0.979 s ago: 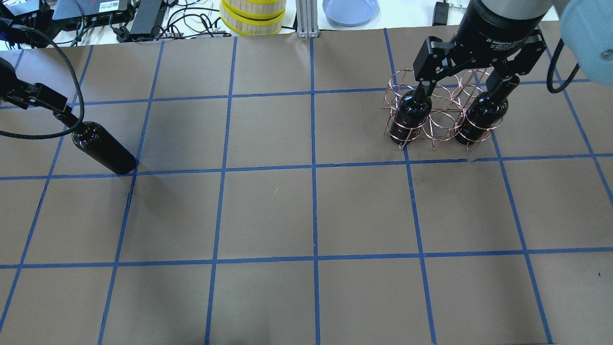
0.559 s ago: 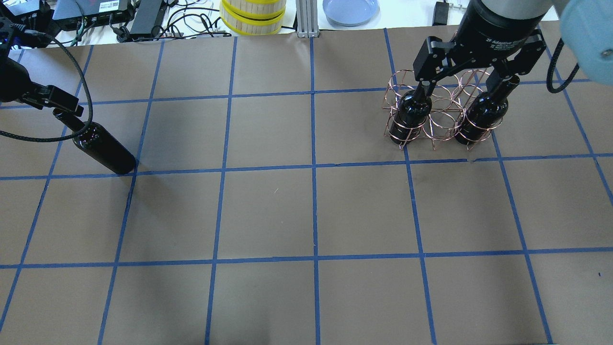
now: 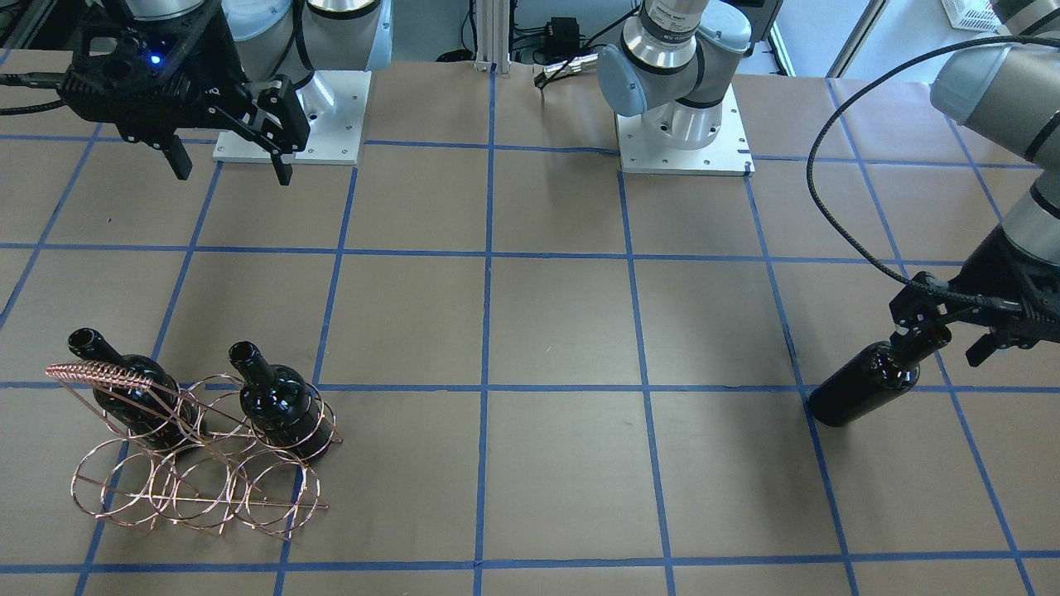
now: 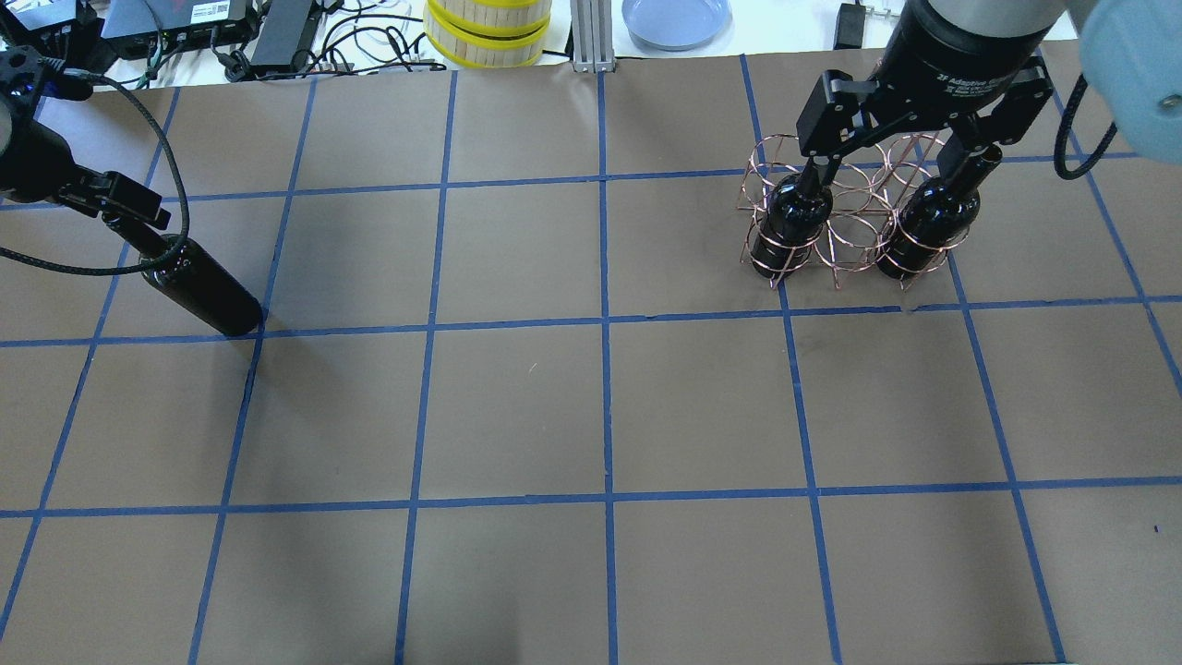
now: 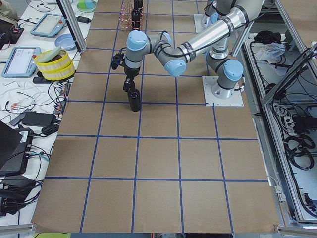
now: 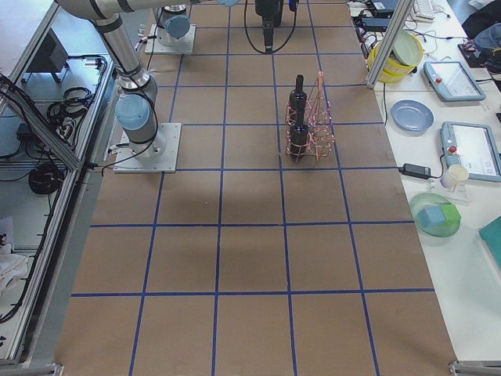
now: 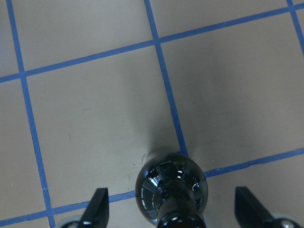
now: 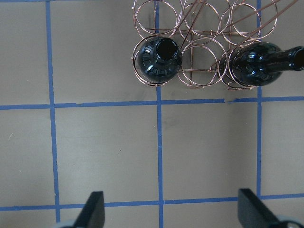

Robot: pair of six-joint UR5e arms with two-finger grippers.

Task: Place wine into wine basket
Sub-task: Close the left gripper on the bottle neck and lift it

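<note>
A glossy near-black wine bottle [image 4: 199, 286] stands upright on the brown table at the left, but at the right in the front view [image 3: 861, 385]. My left gripper [image 4: 129, 220] is open and straddles its neck; in the left wrist view [image 7: 173, 211] both fingers stand clear of the glass. The copper wire wine basket [image 4: 854, 235] sits at the far right and holds two more bottles [image 4: 785, 226] [image 4: 923, 231] in its outer rings, with the middle ring empty. My right gripper [image 4: 891, 166] hovers open and empty above the basket [image 8: 204, 47].
Yellow-rimmed round containers [image 4: 487, 28], a blue plate [image 4: 676, 18], an aluminium post [image 4: 589, 32] and cables lie beyond the table's far edge. The two arm bases [image 3: 683, 124] [image 3: 290, 116] are bolted at the robot's side.
My left gripper has shifted slightly rightward over the bottle's neck, and more of its wrist shows. The bottle, the basket and the right arm have not moved.
</note>
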